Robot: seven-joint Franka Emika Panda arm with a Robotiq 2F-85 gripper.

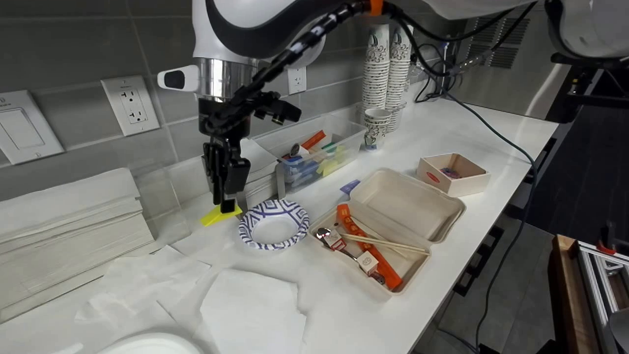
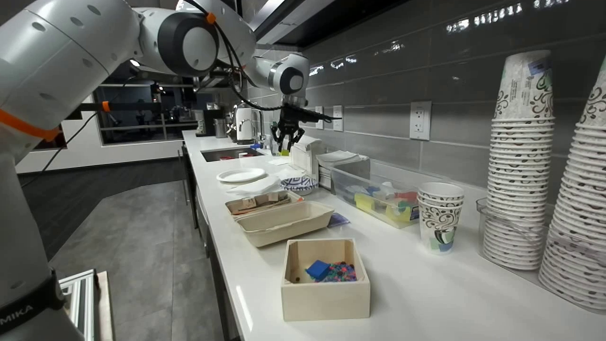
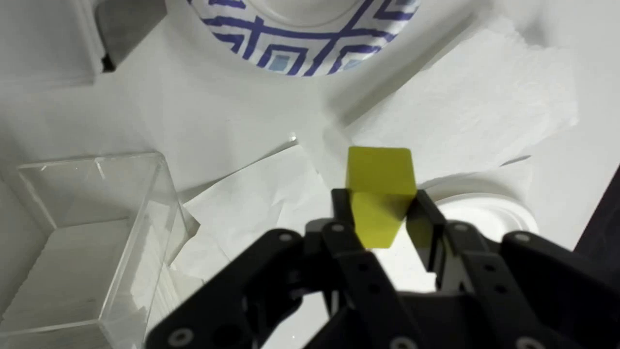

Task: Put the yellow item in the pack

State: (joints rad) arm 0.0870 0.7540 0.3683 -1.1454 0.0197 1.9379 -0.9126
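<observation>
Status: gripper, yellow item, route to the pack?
Gripper shut on yellow item. Pack open, item not in yet. Patterned bowl stands between them; carry should probably go over it.

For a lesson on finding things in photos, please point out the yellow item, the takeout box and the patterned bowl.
Yellow item (image 3: 381, 191): wrist view, middle of its visible surface.
Takeout box (image 1: 407, 204): in an exterior view, bare inside of one half.
Patterned bowl (image 1: 274, 230): in an exterior view, white inside bottom.
</observation>
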